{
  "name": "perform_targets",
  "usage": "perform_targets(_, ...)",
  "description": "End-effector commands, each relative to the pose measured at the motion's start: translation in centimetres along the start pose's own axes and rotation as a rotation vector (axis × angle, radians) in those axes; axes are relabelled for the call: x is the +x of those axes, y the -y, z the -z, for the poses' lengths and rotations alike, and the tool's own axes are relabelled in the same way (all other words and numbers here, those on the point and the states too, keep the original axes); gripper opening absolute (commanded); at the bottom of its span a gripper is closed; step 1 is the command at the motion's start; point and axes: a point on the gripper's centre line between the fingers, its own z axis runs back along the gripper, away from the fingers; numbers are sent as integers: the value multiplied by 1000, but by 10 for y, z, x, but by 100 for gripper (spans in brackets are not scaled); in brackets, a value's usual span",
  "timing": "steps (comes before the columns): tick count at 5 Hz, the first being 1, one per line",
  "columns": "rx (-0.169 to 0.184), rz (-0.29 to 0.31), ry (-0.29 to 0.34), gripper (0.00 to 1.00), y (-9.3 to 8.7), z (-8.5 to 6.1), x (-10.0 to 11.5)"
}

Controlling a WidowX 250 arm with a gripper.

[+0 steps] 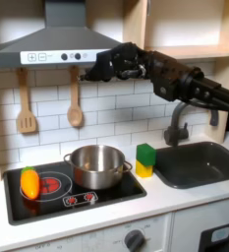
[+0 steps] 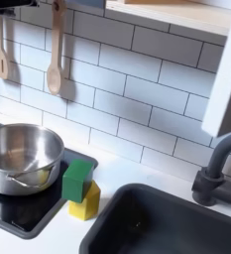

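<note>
The gripper (image 1: 94,69) hung high above the pot (image 1: 96,165), beside the wooden spoon (image 1: 75,106) on the wall; whether its jaws were apart could not be told. A green block on top of a yellow block (image 2: 79,189) stood just beside the pot.

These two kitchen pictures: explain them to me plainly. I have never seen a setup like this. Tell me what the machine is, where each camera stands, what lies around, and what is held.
The black jointed machine is a robot arm. Its tip is a gripper, a two-fingered clamp, seen in the first exterior view raised high beside the grey range hood. It appears to hold nothing; whether its fingers are open or shut I cannot tell.

The first exterior view faces a toy kitchen from the front. The second exterior view is a closer look along the counter.

On the black stove stand a metal pot and an orange vegetable-like piece. Beside the stove, next to the dark sink, stands a green block on top of a yellow block. A wooden spatula and wooden spoon hang on the tiled wall. A faucet stands by the sink.
</note>
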Motion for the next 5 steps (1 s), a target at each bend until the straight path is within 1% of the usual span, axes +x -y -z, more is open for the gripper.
perform_targets(1, 4, -12, 54, 0, -1, 2, 16)
perform_targets(2, 10, -36, 63, 0, -4, 3, 20)
perform_targets(3, 35, -43, 76, 0, -13, 7, 24)
perform_targets(4, 43, -44, 80, 0, -14, 9, 28)
perform_targets(5, 46, -59, 83, 0, -15, 13, 30)
